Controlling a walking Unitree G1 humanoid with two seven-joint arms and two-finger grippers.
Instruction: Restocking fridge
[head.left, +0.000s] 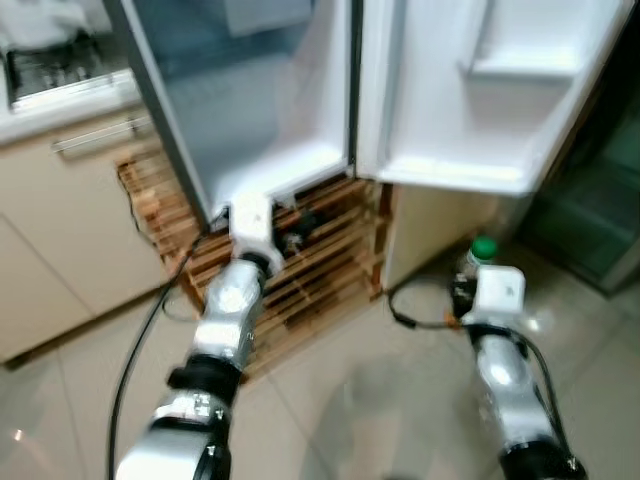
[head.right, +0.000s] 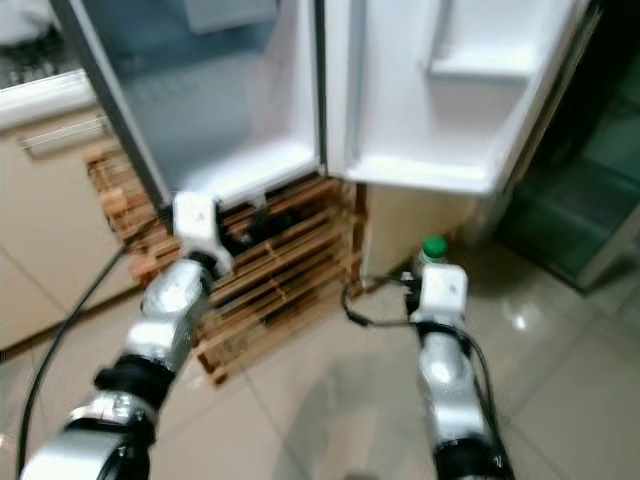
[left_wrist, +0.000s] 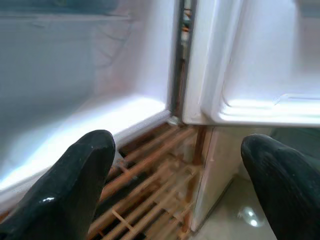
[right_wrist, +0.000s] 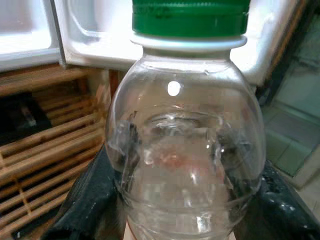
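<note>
Right wrist view: right gripper (right_wrist: 182, 200) clamps clear bottle (right_wrist: 185, 150), green cap (right_wrist: 190, 17). Left gripper (left_wrist: 180, 185) spread wide, empty, facing open fridge (left_wrist: 100, 90) above pallet (head.left: 310, 260).

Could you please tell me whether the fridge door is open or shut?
Open: the fridge door stands swung out, its white inner shelves facing the camera, beside the fridge's exposed interior.

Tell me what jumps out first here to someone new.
The open fridge ahead, its white door swung wide to the robot's right, above a wooden slatted pallet. Next, the right gripper shut on a clear bottle with a green cap, held low before the door. The left gripper is open, near the fridge's bottom edge.
</note>
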